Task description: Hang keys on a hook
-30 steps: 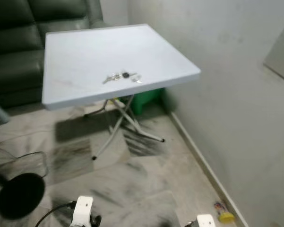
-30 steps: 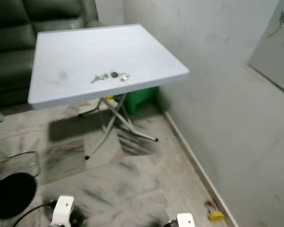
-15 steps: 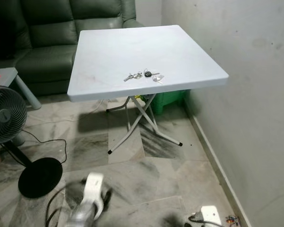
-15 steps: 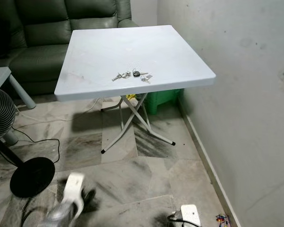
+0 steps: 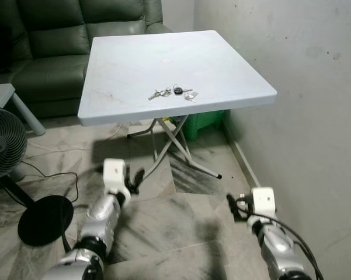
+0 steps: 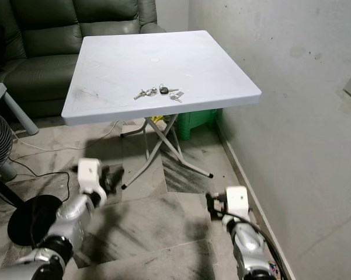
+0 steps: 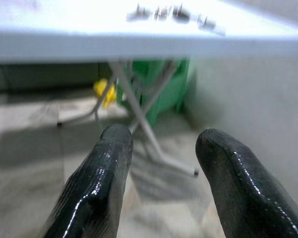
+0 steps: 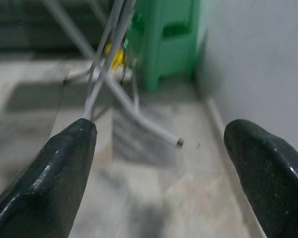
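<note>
A white table (image 5: 134, 64) stood ahead of both grippers, against a wall (image 5: 315, 116). The keys (image 5: 174, 93) lay near its front edge, well beyond the fingers. The left gripper (image 7: 161, 173) was high over the floor (image 5: 181, 216), at about table-top height, fingers parted narrowly. The right gripper (image 8: 158, 173) was beside it, nearer the wall, fingers spread wide. Both held nothing. A fan (image 5: 6, 146) stood left of the left gripper.
</note>
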Robot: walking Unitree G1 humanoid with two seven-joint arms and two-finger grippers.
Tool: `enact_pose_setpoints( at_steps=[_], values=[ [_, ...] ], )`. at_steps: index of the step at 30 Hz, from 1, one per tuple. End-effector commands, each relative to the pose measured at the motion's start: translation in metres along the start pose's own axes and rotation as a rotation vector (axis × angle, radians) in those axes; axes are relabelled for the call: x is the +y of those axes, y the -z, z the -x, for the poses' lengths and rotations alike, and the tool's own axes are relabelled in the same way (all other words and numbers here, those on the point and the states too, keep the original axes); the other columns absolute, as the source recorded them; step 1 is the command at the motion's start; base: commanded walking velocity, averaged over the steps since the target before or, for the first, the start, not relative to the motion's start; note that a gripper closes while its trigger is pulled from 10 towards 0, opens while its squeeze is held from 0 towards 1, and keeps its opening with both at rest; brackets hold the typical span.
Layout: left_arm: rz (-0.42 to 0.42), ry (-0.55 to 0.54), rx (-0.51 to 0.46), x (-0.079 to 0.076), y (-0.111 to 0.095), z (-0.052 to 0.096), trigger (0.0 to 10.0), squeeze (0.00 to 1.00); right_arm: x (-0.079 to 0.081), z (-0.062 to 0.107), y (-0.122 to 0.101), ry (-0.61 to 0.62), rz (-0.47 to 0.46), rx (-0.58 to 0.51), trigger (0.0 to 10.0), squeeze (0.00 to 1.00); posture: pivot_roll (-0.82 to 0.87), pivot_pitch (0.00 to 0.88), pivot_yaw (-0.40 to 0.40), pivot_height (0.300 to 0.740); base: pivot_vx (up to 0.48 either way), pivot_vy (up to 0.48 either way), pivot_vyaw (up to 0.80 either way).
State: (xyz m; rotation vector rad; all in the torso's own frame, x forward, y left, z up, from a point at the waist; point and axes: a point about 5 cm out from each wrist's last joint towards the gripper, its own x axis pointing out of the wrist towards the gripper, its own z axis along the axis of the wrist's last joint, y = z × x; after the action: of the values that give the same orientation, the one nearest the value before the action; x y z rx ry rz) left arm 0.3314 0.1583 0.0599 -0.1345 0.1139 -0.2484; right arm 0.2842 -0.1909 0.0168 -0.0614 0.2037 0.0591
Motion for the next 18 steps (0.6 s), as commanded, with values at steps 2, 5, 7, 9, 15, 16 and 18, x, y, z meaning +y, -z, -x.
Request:
enact_pose_setpoints(
  at_steps=[2,5,7,9,15,16,18],
  values=[
    [0.038,0.002,-0.092,0.004,-0.007,0.011,10.0,0.0,0.01,0.008,-0.007,-0.044,-0.031,-0.085,10.0,0.0,-0.15,0.0,0.016,0.74,0.0,0.0,0.0],
    [0.048,0.004,-0.119,0.003,-0.011,0.014,10.0,0.0,0.012,0.012,-0.01,-0.06,-0.062,-0.115,10.0,0.0,-0.15,0.0,0.016,0.74,0.0,0.0,0.0],
    [0.047,0.011,-0.15,-0.001,-0.017,0.021,10.0,0.0,0.016,0.019,-0.019,-0.066,-0.083,-0.162,10.0,0.0,-0.15,0.0,0.019,0.74,0.0,0.0,0.0],
    [0.062,0.009,-0.165,-0.002,-0.02,0.024,10.0,0.0,0.018,0.021,-0.023,-0.069,-0.098,-0.182,10.0,0.0,-0.16,0.0,0.023,0.74,0.0,0.0,0.0],
    [0.052,0.041,-0.142,-0.01,-0.017,0.029,10.0,0.0,0.025,0.024,-0.037,-0.102,-0.088,-0.225,10.0,0.0,-0.16,0.0,0.025,0.74,0.0,0.0,0.0],
    [0.04,0.044,-0.139,-0.009,-0.018,0.028,10.0,0.0,0.024,0.023,-0.038,-0.105,-0.085,-0.224,10.0,0.0,-0.16,0.0,0.024,0.74,0.0,0.0,0.8],
    [0.042,0.039,-0.14,-0.008,-0.025,0.027,10.0,0.0,0.024,0.022,-0.042,-0.107,-0.075,-0.219,10.0,0.0,-0.15,0.001,0.025,0.74,0.0,0.0,0.8]
  ],
)
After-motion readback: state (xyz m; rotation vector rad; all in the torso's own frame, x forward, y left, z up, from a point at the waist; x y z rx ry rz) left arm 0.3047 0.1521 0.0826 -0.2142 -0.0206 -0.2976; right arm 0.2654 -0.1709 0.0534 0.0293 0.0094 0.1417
